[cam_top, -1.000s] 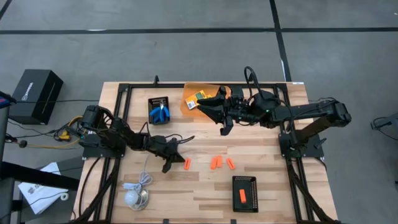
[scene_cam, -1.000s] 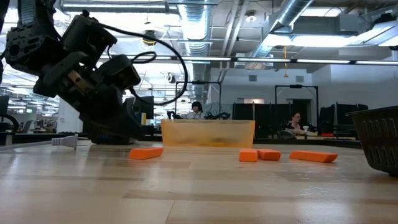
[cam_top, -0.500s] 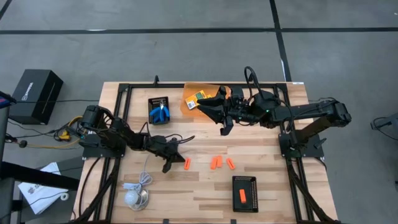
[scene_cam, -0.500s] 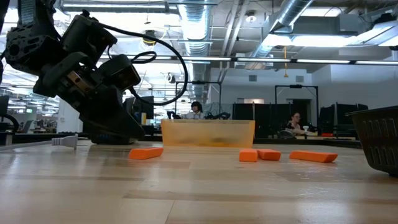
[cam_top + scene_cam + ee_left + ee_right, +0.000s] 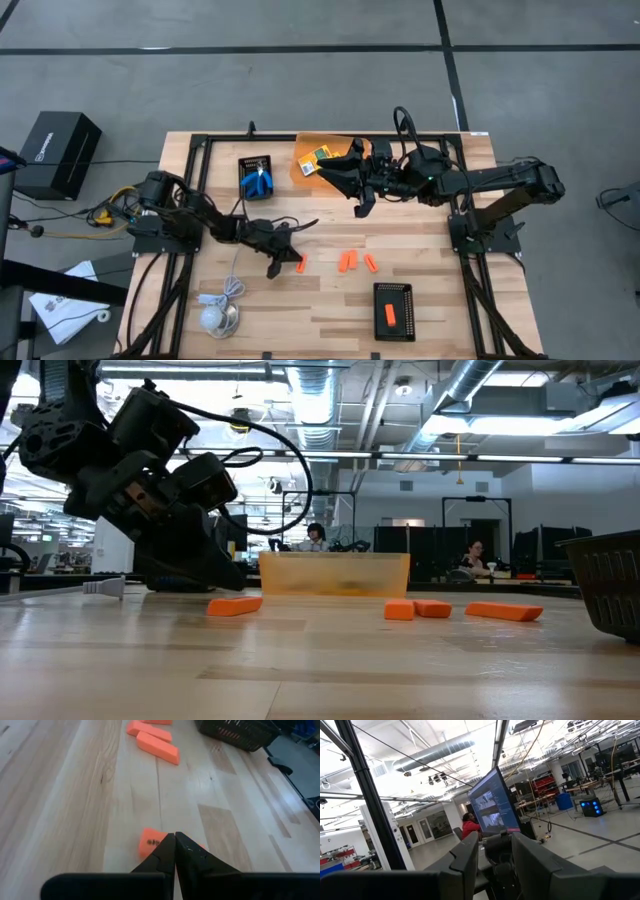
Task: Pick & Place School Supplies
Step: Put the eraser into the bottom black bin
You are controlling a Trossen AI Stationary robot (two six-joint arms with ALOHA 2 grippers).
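Left gripper (image 5: 174,838), fingers pressed together and empty, hovers over 1 short orange stick (image 5: 150,841) mid-table; approaching, it must open first.

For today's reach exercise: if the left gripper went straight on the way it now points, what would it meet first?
The left gripper, fingers shut, points down at the nearest orange stick just beyond its tips. It would probably meet that stick first, or the wooden table beside it; depth is unclear.

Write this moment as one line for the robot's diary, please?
left gripper: shut, over the orange stick | right gripper: raised by orange bin | other sticks: three loose on table, one in black basket
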